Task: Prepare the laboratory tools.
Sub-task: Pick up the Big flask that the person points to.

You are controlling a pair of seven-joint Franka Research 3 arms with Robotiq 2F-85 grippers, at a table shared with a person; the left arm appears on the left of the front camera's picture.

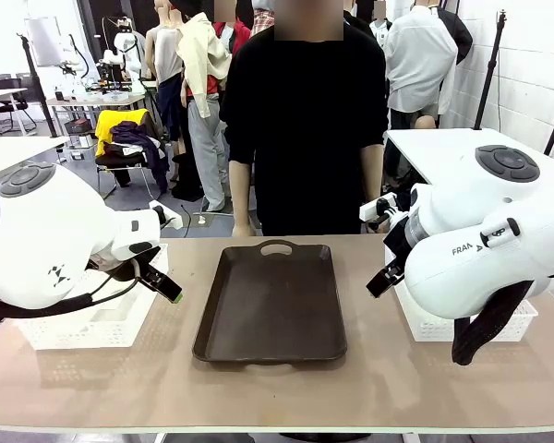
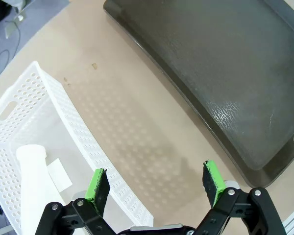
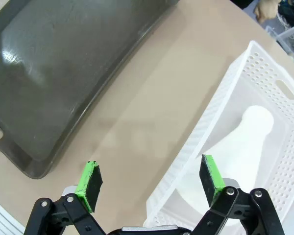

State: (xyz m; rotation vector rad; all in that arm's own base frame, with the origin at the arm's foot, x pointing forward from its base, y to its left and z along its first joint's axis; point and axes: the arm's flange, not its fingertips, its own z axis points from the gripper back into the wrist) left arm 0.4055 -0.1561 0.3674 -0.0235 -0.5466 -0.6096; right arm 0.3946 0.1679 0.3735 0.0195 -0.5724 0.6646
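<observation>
A frosted-white flask [image 2: 32,176] lies in the white lattice basket [image 2: 49,103] in the left wrist view, neck pointing up the picture. My left gripper [image 2: 155,185] hangs open over that basket's rim and the bare table, holding nothing. A second flask [image 3: 242,142] lies in the other lattice basket [image 3: 264,73] in the right wrist view. My right gripper [image 3: 150,181] is open and empty above that basket's near wall. In the front view the left gripper [image 1: 162,281] and the right gripper [image 1: 385,275] hover on either side of the tray.
A dark brown tray [image 1: 272,305] lies in the middle of the table, its handle toward the person [image 1: 305,120] standing at the far side. White baskets [image 1: 92,323] [image 1: 443,323] sit left and right of it. Bare tabletop runs along the near edge.
</observation>
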